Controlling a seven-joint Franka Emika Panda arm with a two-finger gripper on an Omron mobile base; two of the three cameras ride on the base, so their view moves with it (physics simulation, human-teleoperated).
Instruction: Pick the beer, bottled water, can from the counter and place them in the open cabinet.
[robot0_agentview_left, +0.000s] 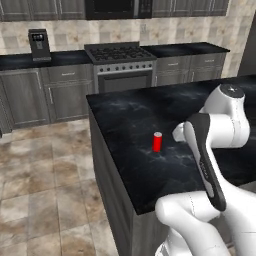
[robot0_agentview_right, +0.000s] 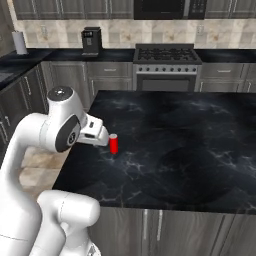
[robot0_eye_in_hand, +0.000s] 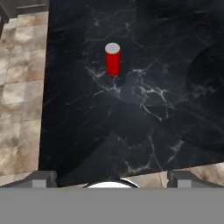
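On the far wall stand a coffee machine (robot0_agentview_left: 39, 44) and, to its right, a stove (robot0_agentview_left: 120, 62). Nearer, the black marble table (robot0_agentview_left: 130, 120) carries the red can (robot0_agentview_left: 157, 142), upright near its left edge, with bare marble all round it. To the right of the can, the claw (robot0_eye_in_hand: 112, 177) hangs above the table's near edge, jaws spread wide and empty; its fingertips (robot0_eye_in_hand: 41, 178) stand well apart from the can.

Kitchen: stove (robot0_agentview_left: 121, 54), cabinets (robot0_agentview_left: 30, 95), marble counter (robot0_agentview_left: 150, 115)
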